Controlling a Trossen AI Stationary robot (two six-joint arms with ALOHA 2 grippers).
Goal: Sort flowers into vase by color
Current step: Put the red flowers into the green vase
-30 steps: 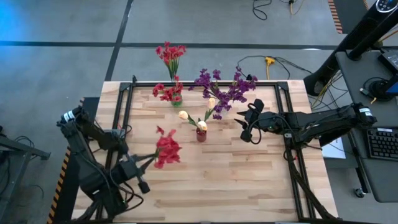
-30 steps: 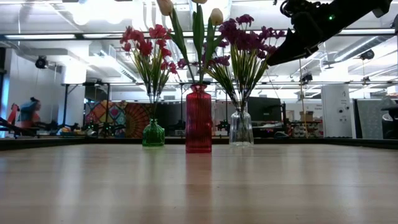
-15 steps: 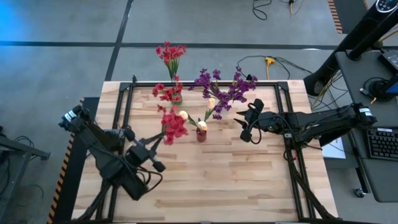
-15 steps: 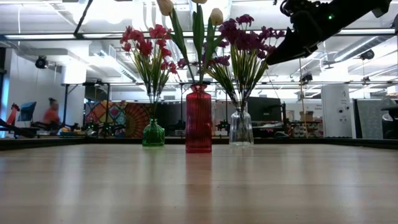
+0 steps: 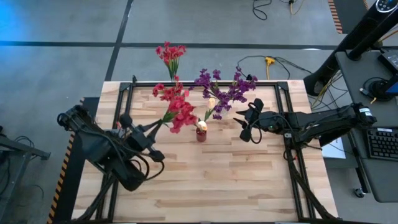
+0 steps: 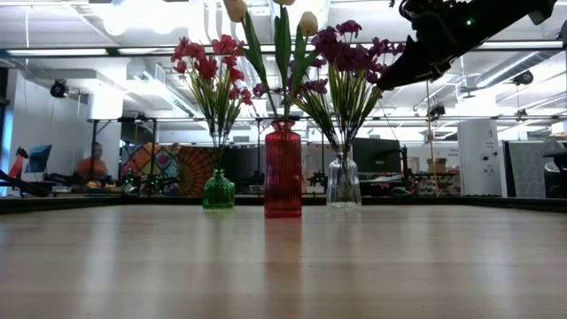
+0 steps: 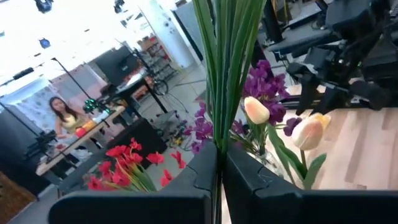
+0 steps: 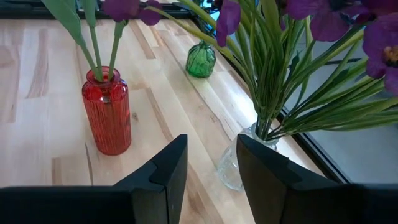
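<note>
Left gripper [image 5: 151, 129] clenched on red flower sprig [image 5: 179, 112] — held near green vase [image 6: 218, 190]; right gripper [image 5: 248, 126] released — beside purple flowers [image 5: 227, 92].

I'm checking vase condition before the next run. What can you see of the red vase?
The red vase is a small ribbed bottle of see-through red glass with a narrow neck, standing upright on the wooden table, between the green vase and clear vase. Green stems with cream flowers rise from its mouth. No tool touches it.

Even bright overhead light; ceiling lamps [image 6: 133, 13] glare in low view; left wrist background washed out, soft.
</note>
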